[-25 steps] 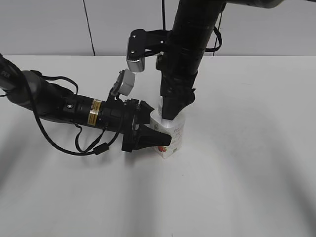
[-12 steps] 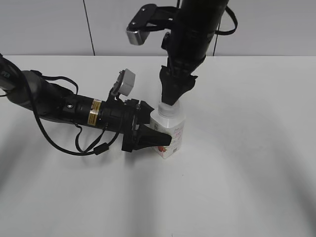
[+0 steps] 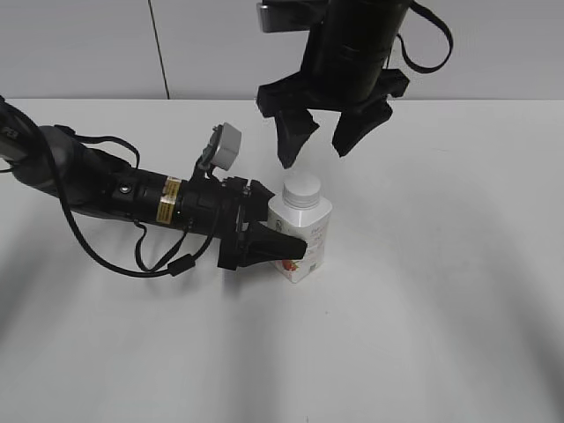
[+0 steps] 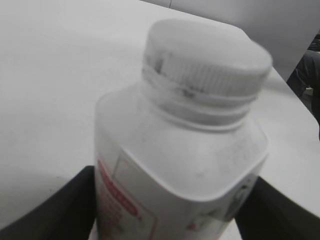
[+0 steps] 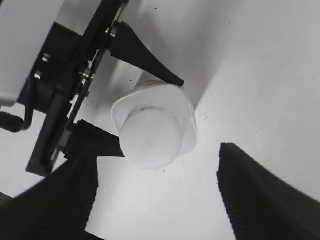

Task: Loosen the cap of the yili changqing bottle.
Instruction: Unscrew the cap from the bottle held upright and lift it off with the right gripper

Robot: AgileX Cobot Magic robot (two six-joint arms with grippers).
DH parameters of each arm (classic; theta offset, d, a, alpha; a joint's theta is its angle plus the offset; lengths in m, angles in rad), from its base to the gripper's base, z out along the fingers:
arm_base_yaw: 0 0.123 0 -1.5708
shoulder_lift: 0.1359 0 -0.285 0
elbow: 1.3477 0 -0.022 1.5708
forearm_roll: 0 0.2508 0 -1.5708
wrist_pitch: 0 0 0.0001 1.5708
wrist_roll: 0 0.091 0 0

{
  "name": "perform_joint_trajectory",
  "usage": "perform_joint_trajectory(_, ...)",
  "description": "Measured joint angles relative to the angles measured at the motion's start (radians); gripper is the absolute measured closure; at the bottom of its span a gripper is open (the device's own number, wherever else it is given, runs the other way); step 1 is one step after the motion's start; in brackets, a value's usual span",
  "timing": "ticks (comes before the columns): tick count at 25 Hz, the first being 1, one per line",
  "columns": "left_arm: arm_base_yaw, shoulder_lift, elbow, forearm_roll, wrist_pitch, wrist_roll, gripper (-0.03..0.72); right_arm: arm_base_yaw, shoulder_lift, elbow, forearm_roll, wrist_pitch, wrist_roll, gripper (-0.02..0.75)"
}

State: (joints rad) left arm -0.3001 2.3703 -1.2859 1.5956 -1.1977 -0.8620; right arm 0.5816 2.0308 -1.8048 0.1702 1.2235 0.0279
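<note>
The yili changqing bottle (image 3: 300, 236) stands upright mid-surface (image 3: 458, 264), its white cap (image 3: 301, 189) on the neck. From the left, the left gripper (image 3: 286, 249) has its fingers (image 3: 273, 248) clamped on the bottle's body. Above, the right gripper (image 3: 315, 145) hangs clear of the cap, fingers (image 3: 291, 141) spread wide, touching nothing.

We see a plain white worktop (image 3: 423, 317) running back to a pale wall. One thing stands directly on it: the bottle (image 3: 302, 240), upright near the middle, its cap (image 3: 301, 189) on. A black cable (image 3: 106, 256) trails over the worktop at left.
</note>
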Motion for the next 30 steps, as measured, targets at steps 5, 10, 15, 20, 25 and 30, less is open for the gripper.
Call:
perform_joint_trajectory(5,0.0,0.0,0.0,-0.003,0.0,-0.022,0.201,0.0,0.0,0.0,0.009,0.0,0.215,0.153)
perform_joint_trajectory(10,0.0,0.0,0.0,-0.012,0.0,-0.028,0.201,0.0,0.015,0.0,0.044,0.0,0.293,0.153)
perform_joint_trajectory(15,0.0,0.0,0.0,-0.012,-0.001,-0.03,0.202,0.0,0.048,0.001,0.062,0.0,0.303,0.153)
perform_joint_trajectory(20,0.0,0.0,0.0,-0.012,-0.001,-0.031,0.202,0.0,0.05,0.001,0.055,0.0,0.319,0.153)
perform_joint_trajectory(25,0.0,0.0,0.0,-0.012,-0.001,-0.031,0.202,0.0,0.05,0.001,0.052,0.0,0.324,0.153)
perform_joint_trajectory(30,0.0,0.0,0.0,-0.012,-0.001,-0.031,0.202,0.0,0.051,0.001,0.043,0.0,0.324,0.153)
